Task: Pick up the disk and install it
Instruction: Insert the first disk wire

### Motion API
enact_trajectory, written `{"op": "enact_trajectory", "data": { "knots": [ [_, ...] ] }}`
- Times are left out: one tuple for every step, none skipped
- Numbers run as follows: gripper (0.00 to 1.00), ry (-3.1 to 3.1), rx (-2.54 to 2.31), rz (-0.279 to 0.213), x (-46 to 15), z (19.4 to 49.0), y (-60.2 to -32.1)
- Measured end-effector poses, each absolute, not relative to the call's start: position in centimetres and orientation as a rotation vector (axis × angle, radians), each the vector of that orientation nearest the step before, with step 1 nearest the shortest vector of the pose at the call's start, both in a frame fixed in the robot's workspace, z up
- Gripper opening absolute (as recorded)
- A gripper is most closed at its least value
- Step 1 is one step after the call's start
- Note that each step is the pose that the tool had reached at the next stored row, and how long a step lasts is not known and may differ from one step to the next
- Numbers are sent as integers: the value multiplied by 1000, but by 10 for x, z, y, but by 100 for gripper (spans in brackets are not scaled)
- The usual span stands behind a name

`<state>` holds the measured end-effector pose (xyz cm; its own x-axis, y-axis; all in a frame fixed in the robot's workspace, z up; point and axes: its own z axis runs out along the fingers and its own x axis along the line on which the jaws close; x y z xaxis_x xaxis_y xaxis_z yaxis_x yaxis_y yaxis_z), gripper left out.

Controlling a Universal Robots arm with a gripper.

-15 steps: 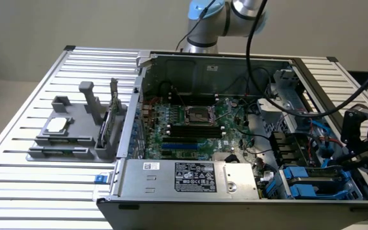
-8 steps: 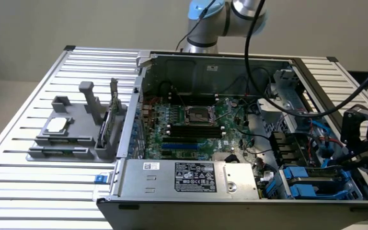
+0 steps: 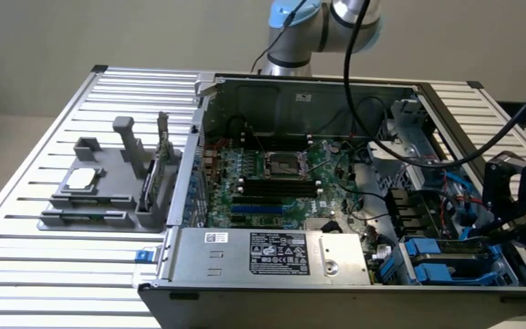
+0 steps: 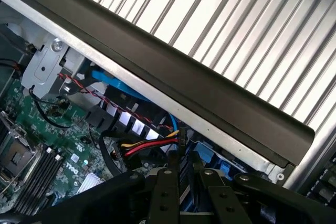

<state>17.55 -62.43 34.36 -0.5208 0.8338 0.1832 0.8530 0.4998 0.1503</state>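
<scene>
The disk [image 3: 451, 266] is a grey slab framed in blue plastic. It sits low in the drive bay at the front corner of the open computer case [image 3: 300, 86], on the exterior view's right. My black gripper [image 3: 505, 226] hangs right over the bay, just inside the case's side wall. In the wrist view, the gripper [image 4: 186, 174] has its two fingers [image 4: 164, 195] close together with a dark edge between them. Blue carrier plastic of the disk [image 4: 199, 157] shows just beyond the tips. The grip looks shut on the disk's edge.
A long grey metal box [image 3: 281, 253] with white stickers lies along the case front, with the green motherboard [image 3: 272, 178] behind it. Red and yellow cables [image 4: 142, 148] run beside the bay. A grey fixture [image 3: 98, 195] holding a small square chip [image 3: 80, 178] stands on the slatted table [image 3: 25, 260].
</scene>
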Motion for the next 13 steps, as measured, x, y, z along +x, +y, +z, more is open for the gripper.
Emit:
{"op": "enact_trajectory", "data": {
  "knots": [
    [22, -2646, -1491, -343, 175, 343, -624],
    [22, -2648, -1492, -347, 175, 343, -624],
    [22, -2649, -1492, -350, 175, 343, -624],
    [22, -2650, -1492, -354, 174, 342, -624],
    [22, -2652, -1492, -358, 174, 342, -624],
    [22, -2654, -1493, -362, 173, 341, -624],
    [22, -2656, -1493, -366, 173, 341, -624],
    [22, -2658, -1494, -369, 172, 340, -624],
    [22, -2660, -1494, -372, 171, 340, -624],
    [22, -2661, -1495, -375, 171, 340, -624],
    [22, -2663, -1495, -378, 170, 340, -624],
    [22, -2665, -1496, -382, 170, 340, -624],
    [22, -2666, -1496, -385, 169, 340, -624]
  ]
}}
